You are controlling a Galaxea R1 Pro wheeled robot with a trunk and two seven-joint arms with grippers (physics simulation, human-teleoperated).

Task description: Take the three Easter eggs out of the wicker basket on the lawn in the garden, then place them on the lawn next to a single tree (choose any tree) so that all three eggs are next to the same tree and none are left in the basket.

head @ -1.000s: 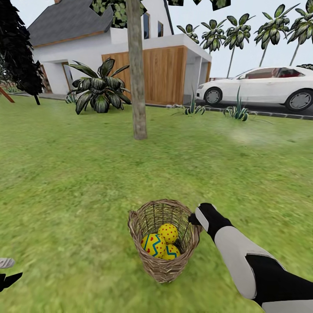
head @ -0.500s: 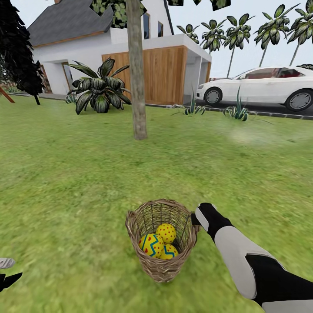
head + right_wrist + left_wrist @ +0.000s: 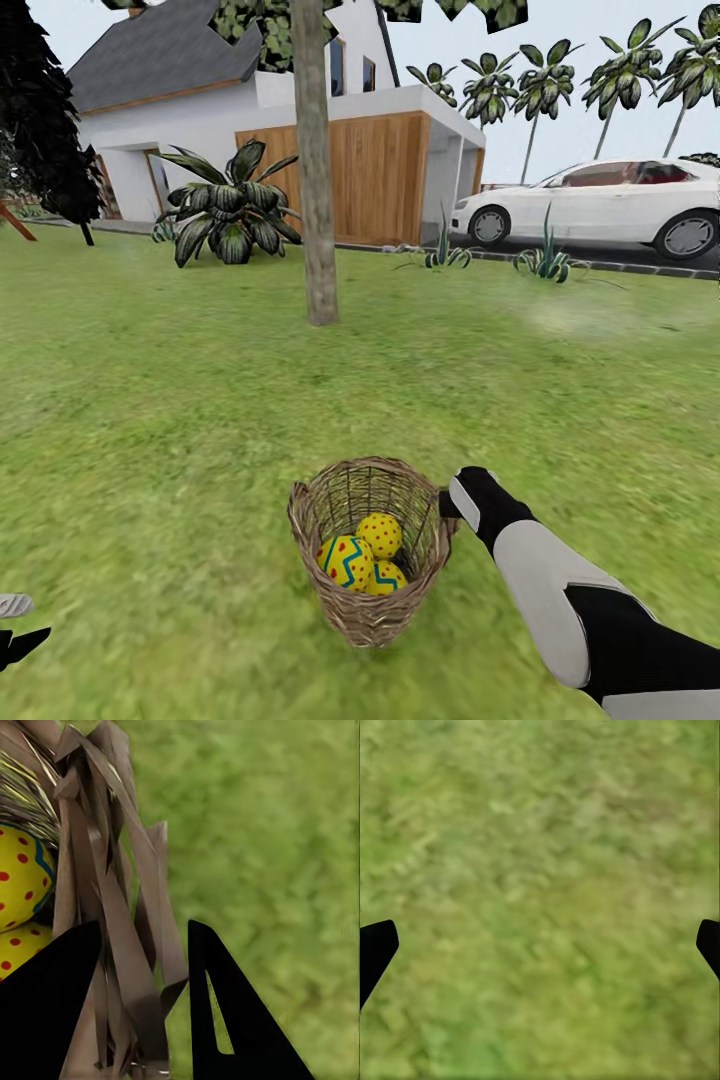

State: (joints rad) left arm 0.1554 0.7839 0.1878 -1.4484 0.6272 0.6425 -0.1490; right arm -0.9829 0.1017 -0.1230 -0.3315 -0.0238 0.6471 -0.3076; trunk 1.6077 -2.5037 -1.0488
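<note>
Wicker basket (image 3: pixel 372 548) hangs above lawn (image 3: pixel 180 420), tilted, three Easter eggs (image 3: pixel 362 558) inside; pale-trunked tree (image 3: pixel 315 170) well beyond it, house (image 3: pixel 270 120) and white car (image 3: pixel 605 200) behind. Right gripper (image 3: pixel 139 967) straddles basket's rim, one finger inside, one outside, wicker wall pinched between. Left gripper (image 3: pixel 540 945) hangs over bare grass, fingers spread wide, holding nothing

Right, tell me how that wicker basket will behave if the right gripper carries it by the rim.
The wicker basket is open-woven, so its wall probably flexes under the right gripper, whose fingers straddle it. It already leans, so it may tip. The three Easter eggs lie loose and would likely roll.
</note>
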